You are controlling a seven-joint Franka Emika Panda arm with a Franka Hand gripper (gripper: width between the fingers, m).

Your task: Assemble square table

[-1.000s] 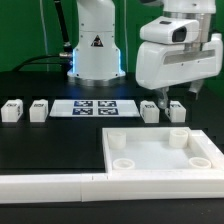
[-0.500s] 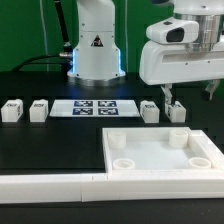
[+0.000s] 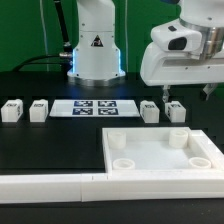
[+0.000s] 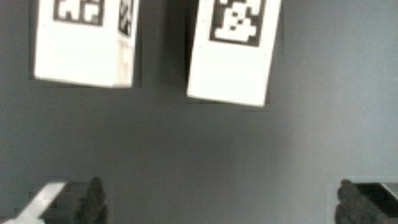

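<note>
Exterior view's left to right: first leg block [image 3: 12, 110], second leg block [image 3: 38, 110] and marker board [image 3: 93, 108], well apart from me; then third leg block [image 3: 150, 111] and fourth leg block [image 3: 178, 111], my gripper [image 3: 165, 98] spread, empty, near the fourth. Wrist view: both lie ahead of my fingertips [image 4: 54, 205], long axes square to my closing line, neither between the jaws. Square top [image 3: 160, 150] sits near, not in the way.

in the wrist view, one leg block [image 4: 86, 45] and a second leg block [image 4: 231, 55] are cut by the picture's edge, so their tags show only in part, and both look blurred. of the gripper [image 4: 217, 205] only the dark finger ends show, also cut. in the exterior view the arm [image 3: 185, 45] runs out of the frame, and the tag on the far leg block [image 3: 12, 110] is too small to read.
</note>
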